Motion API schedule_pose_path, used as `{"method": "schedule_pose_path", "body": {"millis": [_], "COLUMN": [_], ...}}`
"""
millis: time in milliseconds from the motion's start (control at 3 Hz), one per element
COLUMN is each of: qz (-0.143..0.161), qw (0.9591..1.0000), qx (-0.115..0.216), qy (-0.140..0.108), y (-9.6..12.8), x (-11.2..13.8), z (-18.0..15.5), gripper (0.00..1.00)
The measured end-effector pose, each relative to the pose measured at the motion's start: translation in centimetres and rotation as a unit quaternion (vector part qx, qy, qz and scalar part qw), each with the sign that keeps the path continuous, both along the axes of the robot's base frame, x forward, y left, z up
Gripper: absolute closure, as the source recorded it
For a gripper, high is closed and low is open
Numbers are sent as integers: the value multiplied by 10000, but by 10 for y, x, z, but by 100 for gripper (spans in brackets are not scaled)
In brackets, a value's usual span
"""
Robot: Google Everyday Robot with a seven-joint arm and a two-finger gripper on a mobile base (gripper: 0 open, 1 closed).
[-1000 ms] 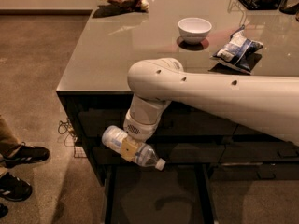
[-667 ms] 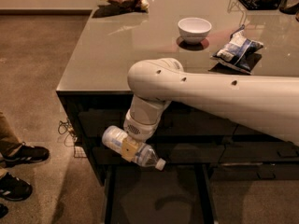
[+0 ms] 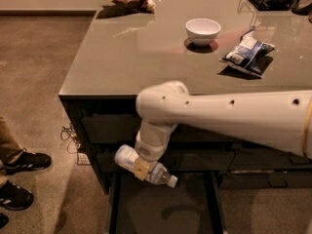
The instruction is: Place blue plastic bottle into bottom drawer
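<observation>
Camera view
- Gripper position: the gripper [image 3: 142,168] hangs off the downturned wrist, in front of the counter [image 3: 146,57] face and below its top edge, over the left part of the pulled-out bottom drawer [image 3: 146,209].
- Gripper state: pinching the blue plastic bottle [image 3: 159,173] about its middle. We see a tan pad across the label band.
- Bottle position: in the air, held clear of the drawer floor. It touches nothing but the gripper.
- Bottle long axis: nearly level and slightly tilted, with the white cap pointing right and a little down and the base up-left.
- Key relation: the drawer's dark tray lies directly beneath the bottle. The cap end sits well inside the tray, and the base end is near the left wall.
- Judgement, next move: we expect a straight descent and then a release. The bottle lies roughly along the drawer's width, so it should land flat.
- Risk: the bottle may roll once it is let go, and the base end could clip the left wall.
</observation>
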State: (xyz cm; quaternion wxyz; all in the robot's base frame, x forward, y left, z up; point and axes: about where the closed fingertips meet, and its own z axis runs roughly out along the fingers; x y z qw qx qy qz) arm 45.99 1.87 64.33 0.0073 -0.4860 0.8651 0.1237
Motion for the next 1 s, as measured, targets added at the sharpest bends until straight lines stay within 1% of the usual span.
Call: {"method": "schedule_pose_path", "body": {"millis": [333,667,1000], "qz": [359,439,440], "qw": [9993,9984,9984], "qx": [103,353,353], "qy": [21,15,14], "y": [-16,-21,-21], "x": [-5,-5,-5], "z": [-77,-123,-123], "gripper": [100,100,100]}}
